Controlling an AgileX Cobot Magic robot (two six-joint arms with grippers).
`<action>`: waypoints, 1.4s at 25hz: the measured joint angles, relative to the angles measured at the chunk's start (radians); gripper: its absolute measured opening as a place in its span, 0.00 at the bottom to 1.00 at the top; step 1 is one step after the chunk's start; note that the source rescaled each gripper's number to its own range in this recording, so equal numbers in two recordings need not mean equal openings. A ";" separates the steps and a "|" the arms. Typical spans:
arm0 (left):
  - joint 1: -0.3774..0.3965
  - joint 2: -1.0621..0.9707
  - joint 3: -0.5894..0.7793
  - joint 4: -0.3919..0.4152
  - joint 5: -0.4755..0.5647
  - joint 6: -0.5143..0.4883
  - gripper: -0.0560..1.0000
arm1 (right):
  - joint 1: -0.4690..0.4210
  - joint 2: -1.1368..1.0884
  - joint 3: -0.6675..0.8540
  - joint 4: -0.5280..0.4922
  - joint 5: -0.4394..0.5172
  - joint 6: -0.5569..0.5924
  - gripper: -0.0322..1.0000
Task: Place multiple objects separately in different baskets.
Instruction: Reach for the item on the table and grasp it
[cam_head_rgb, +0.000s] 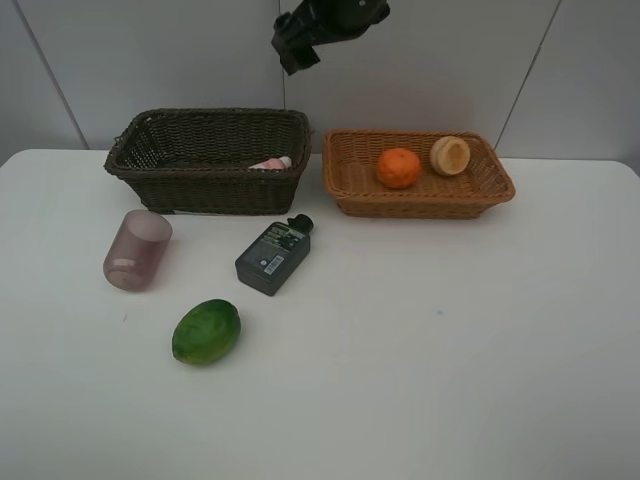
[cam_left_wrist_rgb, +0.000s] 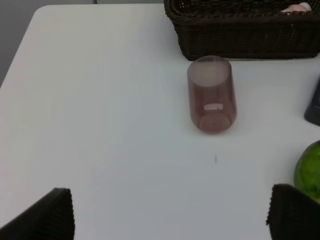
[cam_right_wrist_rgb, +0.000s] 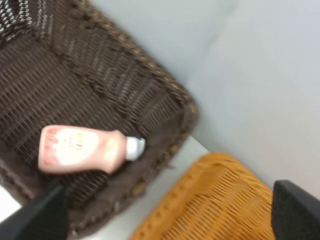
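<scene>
The pink bottle (cam_head_rgb: 272, 162) lies in the dark brown basket (cam_head_rgb: 210, 190). The orange (cam_head_rgb: 398, 167) and the peach round fruit (cam_head_rgb: 450, 155) sit in the orange-tan basket (cam_head_rgb: 420, 203). On the table lie the purple cup (cam_head_rgb: 138, 250) on its side, the flat dark-green bottle (cam_head_rgb: 273, 256) and the green oval fruit (cam_head_rgb: 206, 331). My right gripper (cam_right_wrist_rgb: 167, 220) hangs open high above the gap between the baskets, over the pink bottle (cam_right_wrist_rgb: 82, 149). My left gripper (cam_left_wrist_rgb: 170, 220) stands open over the table, short of the cup (cam_left_wrist_rgb: 212, 95), with the green fruit (cam_left_wrist_rgb: 309, 172) beside one finger.
The right arm (cam_head_rgb: 325, 25) reaches in at the top of the exterior high view, in front of the grey wall. The white table's front half holds only the green fruit; its left edge shows in the left wrist view.
</scene>
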 joint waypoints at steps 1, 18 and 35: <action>0.000 0.000 0.000 0.000 0.000 0.000 1.00 | -0.006 -0.043 0.042 -0.002 -0.010 0.000 0.83; 0.000 0.000 0.000 0.000 0.000 0.000 1.00 | -0.150 -0.854 0.822 -0.100 -0.033 0.087 0.83; 0.000 0.000 0.000 0.000 0.000 0.000 1.00 | -0.200 -1.444 1.139 -0.118 0.234 0.183 0.83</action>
